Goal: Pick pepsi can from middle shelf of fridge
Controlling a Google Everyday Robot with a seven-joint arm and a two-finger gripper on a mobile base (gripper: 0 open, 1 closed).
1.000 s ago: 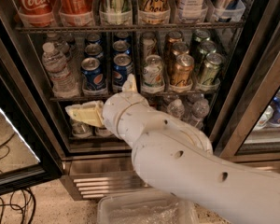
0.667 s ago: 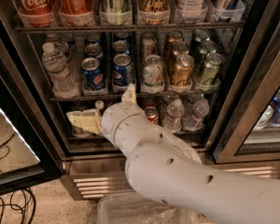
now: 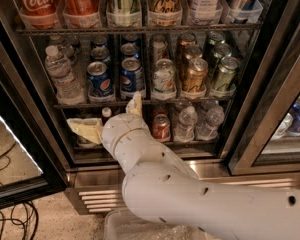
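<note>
The fridge (image 3: 270,109) stands open in front of me. Its middle shelf (image 3: 190,102) holds rows of cans in clear trays. Two blue pepsi cans (image 3: 132,77) stand side by side at the front left of this shelf, with more behind them. My gripper (image 3: 110,117) is just below the shelf's front edge, under the pepsi cans. It is open and holds nothing. One cream finger (image 3: 135,105) points up at the shelf edge, and the other finger (image 3: 85,130) points left over the bottom shelf.
A water bottle (image 3: 62,76) stands left of the pepsi cans. White-green, gold and green cans (image 3: 194,76) stand to the right. Coca-Cola cans (image 3: 37,4) are on the top shelf. A red can (image 3: 161,128) and water bottles are on the bottom shelf. Cables (image 3: 10,224) lie on the floor.
My arm has shifted left and a little lower. The upper finger has dropped from in front of the pepsi cans to the shelf edge. The cans have not moved.
</note>
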